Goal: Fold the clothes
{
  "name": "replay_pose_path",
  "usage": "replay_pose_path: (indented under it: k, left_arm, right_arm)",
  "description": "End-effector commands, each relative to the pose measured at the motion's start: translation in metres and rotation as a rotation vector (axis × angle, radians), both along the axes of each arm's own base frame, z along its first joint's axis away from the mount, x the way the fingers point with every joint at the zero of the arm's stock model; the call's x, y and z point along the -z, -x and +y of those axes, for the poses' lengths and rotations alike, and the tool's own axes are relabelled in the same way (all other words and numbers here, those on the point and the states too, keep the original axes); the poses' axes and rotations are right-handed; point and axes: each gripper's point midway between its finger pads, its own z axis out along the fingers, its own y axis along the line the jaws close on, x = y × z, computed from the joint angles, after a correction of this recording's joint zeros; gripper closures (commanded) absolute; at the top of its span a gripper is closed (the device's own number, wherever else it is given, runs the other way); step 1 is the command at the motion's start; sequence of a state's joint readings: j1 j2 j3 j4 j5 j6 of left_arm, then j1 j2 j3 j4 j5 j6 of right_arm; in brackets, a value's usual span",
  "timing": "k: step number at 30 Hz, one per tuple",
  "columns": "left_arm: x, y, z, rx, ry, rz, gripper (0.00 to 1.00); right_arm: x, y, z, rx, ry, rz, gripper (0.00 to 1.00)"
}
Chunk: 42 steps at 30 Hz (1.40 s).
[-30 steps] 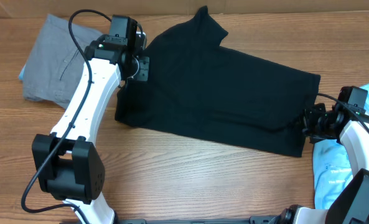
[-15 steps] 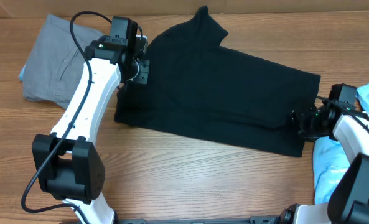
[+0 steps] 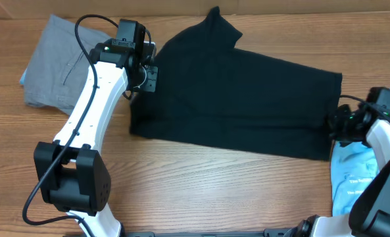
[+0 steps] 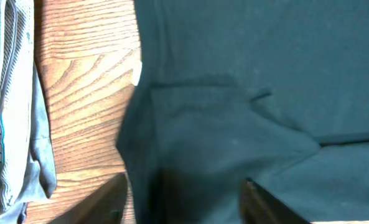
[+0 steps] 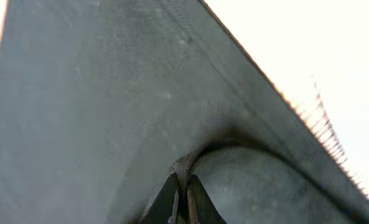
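Observation:
The black T-shirt [image 3: 234, 92] lies spread across the middle of the table, one sleeve pointing to the back. My left gripper [image 3: 148, 74] hangs over its left edge. In the left wrist view the fingers [image 4: 184, 205] are wide apart, with black fabric [image 4: 234, 124] beneath and between them. My right gripper [image 3: 336, 125] is at the shirt's right edge. In the right wrist view its fingers [image 5: 184, 190] are pinched shut on a fold of the black cloth [image 5: 109, 93]. Grey trousers [image 3: 53, 62] lie at the back left. A light-blue printed shirt [image 3: 352, 181] lies at the right.
The grey trousers also show at the left of the left wrist view [image 4: 10, 106], close to the T-shirt's edge. Bare wooden tabletop [image 3: 214, 191] runs along the front. The left arm [image 3: 93, 112] stretches from the front left to the shirt.
My right gripper has pulled the shirt's right edge to the right. The cloth has drawn flatter and its front-left corner has slid right. The left gripper has stayed put.

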State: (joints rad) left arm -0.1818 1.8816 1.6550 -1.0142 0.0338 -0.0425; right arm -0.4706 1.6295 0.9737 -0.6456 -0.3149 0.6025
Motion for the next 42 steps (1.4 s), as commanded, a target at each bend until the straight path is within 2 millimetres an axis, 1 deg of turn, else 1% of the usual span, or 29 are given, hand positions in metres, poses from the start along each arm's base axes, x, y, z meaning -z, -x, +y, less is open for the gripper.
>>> replay_pose_path:
  k: [1, 3, 6, 12, 13, 15, 16, 17, 19, 22, 26, 29, 33, 36, 37, 39, 40, 42]
  left_arm:
    - [0.006, -0.001, 0.0, 0.024, 0.0, 0.011, 0.32]
    - [0.012, -0.002, -0.001, 0.032, 0.001, 0.02, 0.27]
    - [0.029, -0.003, -0.007, 0.056, 0.017, 0.057, 0.27]
    - [0.078, -0.007, -0.041, 0.122, 0.19, 0.154, 0.29]
    - [0.084, -0.008, -0.044, 0.126, 0.207, 0.163, 0.31]
    - [0.096, -0.008, -0.048, 0.128, 0.224, 0.184, 0.4]
    - [0.101, -0.008, -0.048, 0.124, 0.227, 0.193, 0.43]
    - [0.104, -0.008, -0.048, 0.116, 0.228, 0.199, 0.43]
    - [0.107, -0.009, -0.049, 0.117, 0.228, 0.2, 0.43]
    - [0.108, -0.01, -0.05, 0.123, 0.223, 0.195, 0.48]
    - [0.11, -0.017, -0.052, 0.127, 0.222, 0.166, 0.47]
    - [0.112, -0.018, -0.054, 0.131, 0.224, 0.167, 0.55]
    - [0.114, -0.014, -0.06, 0.146, 0.221, 0.175, 0.54]
    - [0.114, -0.013, -0.065, 0.157, 0.221, 0.176, 0.71]
    - [0.114, -0.013, -0.066, 0.157, 0.221, 0.176, 0.74]
    - [0.114, -0.011, -0.066, 0.157, 0.221, 0.184, 0.78]
    - [0.114, -0.009, -0.065, 0.156, 0.219, 0.191, 0.82]
    - [0.115, -0.007, -0.064, 0.155, 0.214, 0.202, 0.96]
  right_arm:
    - [-0.017, -0.008, -0.003, 0.02, -0.005, -0.049, 0.96]
    - [-0.016, -0.008, -0.001, 0.014, -0.007, -0.045, 0.95]
    - [-0.016, -0.007, 0.002, 0.006, -0.01, -0.039, 0.96]
    - [-0.015, -0.005, 0.003, 0.006, -0.014, -0.03, 0.96]
    - [-0.015, -0.005, 0.003, 0.006, -0.014, -0.03, 0.96]
    - [-0.015, -0.005, 0.003, 0.003, -0.012, -0.031, 0.96]
    - [-0.015, -0.005, 0.003, 0.003, -0.012, -0.03, 0.96]
    - [-0.015, -0.005, 0.003, 0.003, -0.012, -0.03, 0.95]
    - [-0.014, -0.005, 0.003, 0.003, -0.011, -0.03, 0.96]
    - [-0.015, -0.006, 0.003, 0.003, -0.011, -0.032, 0.96]
    - [-0.015, -0.006, 0.003, 0.003, -0.011, -0.031, 0.96]
    - [-0.015, -0.006, 0.003, 0.003, -0.011, -0.032, 0.96]
    - [-0.015, -0.006, 0.003, 0.003, -0.011, -0.031, 0.96]
    - [-0.015, -0.006, 0.003, 0.003, -0.011, -0.031, 0.96]
    - [-0.015, -0.006, 0.003, 0.003, -0.011, -0.031, 0.96]
    - [-0.015, -0.006, 0.003, 0.003, -0.011, -0.031, 0.96]
    - [-0.015, -0.006, 0.003, 0.003, -0.011, -0.031, 0.96]
    - [-0.015, -0.006, 0.003, 0.003, -0.011, -0.031, 0.96]
